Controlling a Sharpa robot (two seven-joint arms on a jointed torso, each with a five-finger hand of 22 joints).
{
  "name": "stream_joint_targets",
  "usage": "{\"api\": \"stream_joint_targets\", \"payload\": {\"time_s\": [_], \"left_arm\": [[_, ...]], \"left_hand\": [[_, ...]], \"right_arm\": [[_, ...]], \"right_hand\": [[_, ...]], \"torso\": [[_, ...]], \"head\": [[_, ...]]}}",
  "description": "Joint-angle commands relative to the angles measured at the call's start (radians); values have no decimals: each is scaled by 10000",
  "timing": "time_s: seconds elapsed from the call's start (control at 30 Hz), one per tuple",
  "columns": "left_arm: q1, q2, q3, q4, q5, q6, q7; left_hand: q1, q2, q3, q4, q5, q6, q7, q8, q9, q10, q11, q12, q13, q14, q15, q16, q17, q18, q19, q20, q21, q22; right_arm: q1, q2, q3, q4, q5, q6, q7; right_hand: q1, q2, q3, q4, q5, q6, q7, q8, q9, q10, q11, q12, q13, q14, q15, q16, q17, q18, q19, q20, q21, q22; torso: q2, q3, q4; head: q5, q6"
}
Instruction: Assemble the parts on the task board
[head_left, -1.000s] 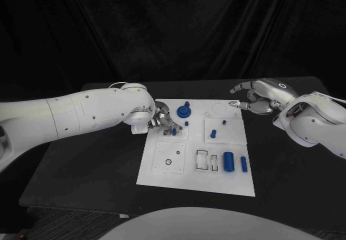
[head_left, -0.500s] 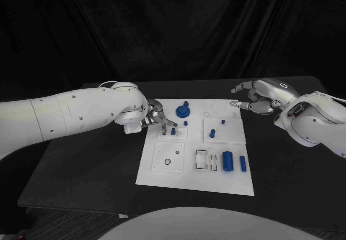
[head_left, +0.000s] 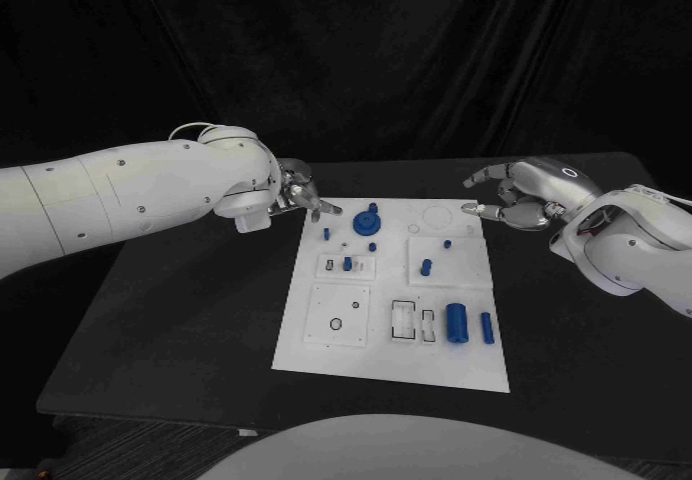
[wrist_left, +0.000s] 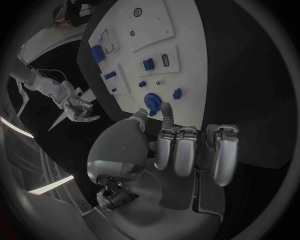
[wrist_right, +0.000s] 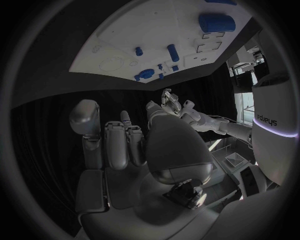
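While both of our hands hang clear of it, the white task board (head_left: 325, 345) lies flat in the middle of the head view on the black table (head_left: 173, 330), its near edge toward the bottom of the frame.

Nearest to us, in the board's lower right part, a large blue cylinder (head_left: 457, 323) and a slimmer blue peg (head_left: 488, 328) lie side by side, just right of two outlined rectangular slots (head_left: 415, 321). We judge they are laid out there waiting to be fitted.

Above them, at mid-board, a small blue pin (head_left: 426, 266) sits on a raised white square, and a small blue block (head_left: 348, 263) sits in a white plate to its left, apparently seated already.

Farther up, near the board's top edge, a round blue knob (head_left: 366, 221) stands with small blue studs close around it.

Farthest away, our left hand (head_left: 296, 194) hovers at upper left of centre, just beyond the board's top left corner. It holds nothing; in the left wrist view its fingers (wrist_left: 187, 150) lie side by side and loosely curled, slack rather than clenched. We judge it is lifted clear, between placements.

Our right hand (head_left: 508, 198) hovers at upper right, beside the board's top right corner, fingers curved and apart, empty, seemingly waiting its turn.
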Motion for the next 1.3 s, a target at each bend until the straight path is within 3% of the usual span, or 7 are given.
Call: {"api": "stream_joint_targets", "payload": {"time_s": [0.03, 0.17, 0.27, 0.43, 0.83, 0.97, 1.3], "left_arm": [[38, 128, 7, -242, -466, 217, 370], [15, 328, 5, -666, -501, 410, 404], [-48, 488, 4, -995, -511, 440, 472], [-197, 732, 3, -1459, -519, 449, 604], [-386, 1059, 3, -1882, -522, 658, 773], [-458, 1077, 3, -1927, -522, 718, 785], [-590, 1126, 3, -1990, -522, 856, 792]], "left_hand": [[100, 33, -29, 13, 12, 26, -51, 2, -4, 1061, -57, -43, 2607, 1055, -67, 27, 2634, 23, 807, -69, 15, 2505], [140, 61, -25, 14, 13, 17, -53, -29, -16, 1061, -59, -43, 2607, 1055, -70, 27, 2634, 27, 794, -74, 2, 2499], [201, 87, -48, 28, 13, -50, -30, -149, -70, 1061, -48, -43, 2607, 1055, -66, 27, 2634, 34, 771, -78, -21, 2489], [289, 111, -97, 45, 18, -179, 24, -353, -152, 1061, -7, -43, 2607, 1055, -39, 27, 2634, 42, 746, -65, -47, 2480], [269, 137, -128, 89, 6, -199, 45, -408, -174, 1061, 11, -43, 2607, 1055, -25, 27, 2634, 52, 713, -56, -79, 2465], [247, 157, -154, 126, -5, -208, 58, -444, -185, 1061, 24, -43, 2607, 1055, -13, 27, 2634, 57, 698, -48, -94, 2460], [215, 178, -190, 174, -9, -203, 71, -477, -195, 1061, 39, -43, 2607, 1055, 2, 27, 2634, 67, 663, -36, -128, 2445]], "right_arm": [[-19, 11, 7, 31, -14, 110, -148], [-20, 41, 7, 28, -14, 172, -133], [-20, 55, 7, 22, -14, 206, -122], [-21, 82, 7, 18, -14, 238, -109], [-21, 70, 7, 49, -14, 176, -76], [-21, 66, 7, 49, -14, 137, -66], [-21, 75, 7, 26, -14, 136, -57]], "right_hand": [[11, 48, -41, 18, 56, 83, 6, -35, -12, 103, 58, -49, 1620, 512, 82, -58, 939, 163, -83, 6, -47, 825], [10, 51, -42, 20, 58, 88, 6, -33, -13, 92, 58, -59, 1607, 509, 82, -65, 932, 166, -88, 6, -65, 820], [10, 54, -41, 21, 60, 91, 6, -32, -14, 78, 58, -70, 1592, 505, 82, -75, 921, 168, -92, 6, -76, 818], [13, 63, -38, 22, 68, 98, 6, -30, -17, 20, 58, -122, 1528, 500, 83, -89, 907, 175, -105, 7, -116, 808], [14, 77, -35, 24, 77, 105, 7, -28, -21, -49, 58, -184, 1451, 492, 84, -110, 886, 178, -112, 8, -139, 803], [14, 77, -35, 24, 77, 105, 7, -28, -21, -49, 58, -184, 1451, 492, 84, -110, 886, 178, -112, 8, -139, 803], [15, 83, -34, 25, 81, 102, 7, -31, -26, -75, 59, -207, 1423, 484, 84, -130, 865, 180, -116, 9, -151, 801]], "torso": [[16, 4, 24], [34, 12, 30], [81, -29, 22], [146, -54, 23], [223, -94, 55], [222, -87, 16], [196, -63, 9]], "head": [[-10, 0], [12, 0], [48, 0], [70, 0], [36, 0], [64, 0], [77, 0]]}}
